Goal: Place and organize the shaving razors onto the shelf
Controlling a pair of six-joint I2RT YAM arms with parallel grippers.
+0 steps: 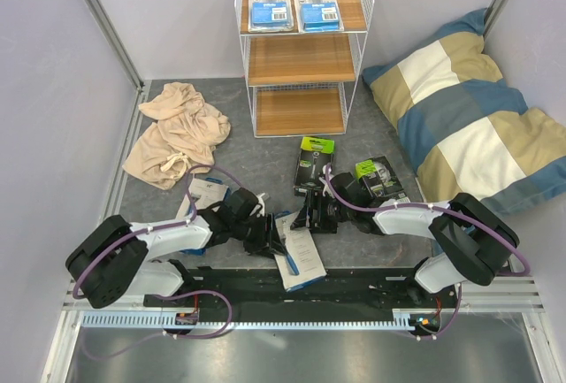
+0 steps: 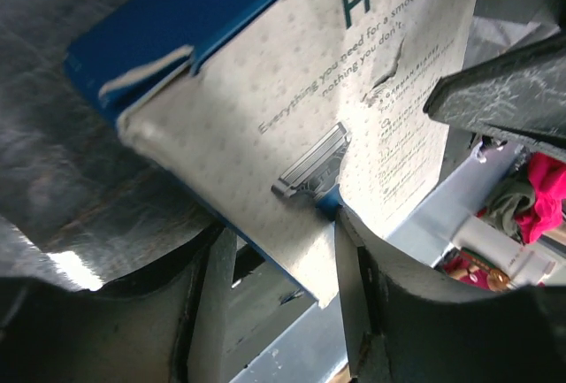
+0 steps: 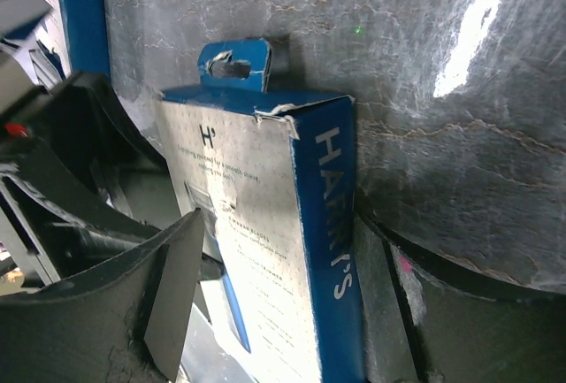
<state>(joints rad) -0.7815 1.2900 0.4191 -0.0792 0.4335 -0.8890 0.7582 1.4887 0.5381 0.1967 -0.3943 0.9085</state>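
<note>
A white razor pack with blue sides (image 1: 301, 255) (image 2: 354, 118) (image 3: 265, 224) sits tilted between both arms near the front edge. My left gripper (image 1: 272, 240) (image 2: 279, 286) has the pack's lower corner between its fingers, and both fingers touch it. My right gripper (image 1: 311, 215) (image 3: 279, 312) grips the same pack near its hang tab, one finger flat on the blue side. Another white pack (image 1: 205, 195) lies partly under my left arm. Two black-and-green boxes (image 1: 315, 160) (image 1: 380, 180) lie on the floor. The shelf (image 1: 301, 56) carries two blister cards (image 1: 270, 5) (image 1: 317, 5) on its top board.
A crumpled beige cloth (image 1: 177, 131) lies left of the shelf. A large striped pillow (image 1: 469, 126) fills the right side, close to my right arm. Metal frame posts and walls close in both sides.
</note>
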